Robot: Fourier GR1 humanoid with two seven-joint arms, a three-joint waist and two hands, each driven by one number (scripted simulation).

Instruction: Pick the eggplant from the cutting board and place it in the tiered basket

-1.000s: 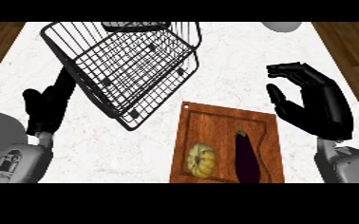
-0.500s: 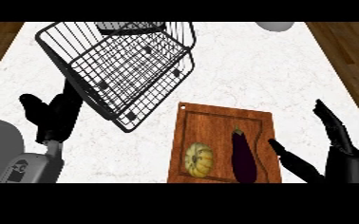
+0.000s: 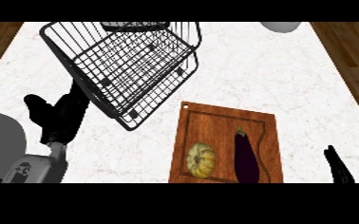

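A dark purple eggplant [image 3: 245, 157] lies lengthwise on the right half of the wooden cutting board [image 3: 214, 123], stem pointing away from me. The black wire tiered basket [image 3: 126, 61] stands tilted at the upper left, its near corner close to the board's far left corner. My left hand [image 3: 60, 116] is open at the left, beside the basket's lower edge, its fingers reaching up behind the wire. Of my right hand [image 3: 337, 167] only a straight finger shows at the lower right edge, to the right of the board and apart from the eggplant.
A yellow squash [image 3: 201, 159] sits on the board's left half, next to the eggplant. A white bowl [image 3: 282, 26] is cut off at the top right. The counter's right edge [image 3: 336, 52] runs diagonally, with wood beyond it.
My right hand has sunk from beside the board's far right corner to the lower right edge, almost out of view. The left hand has stayed by the basket.
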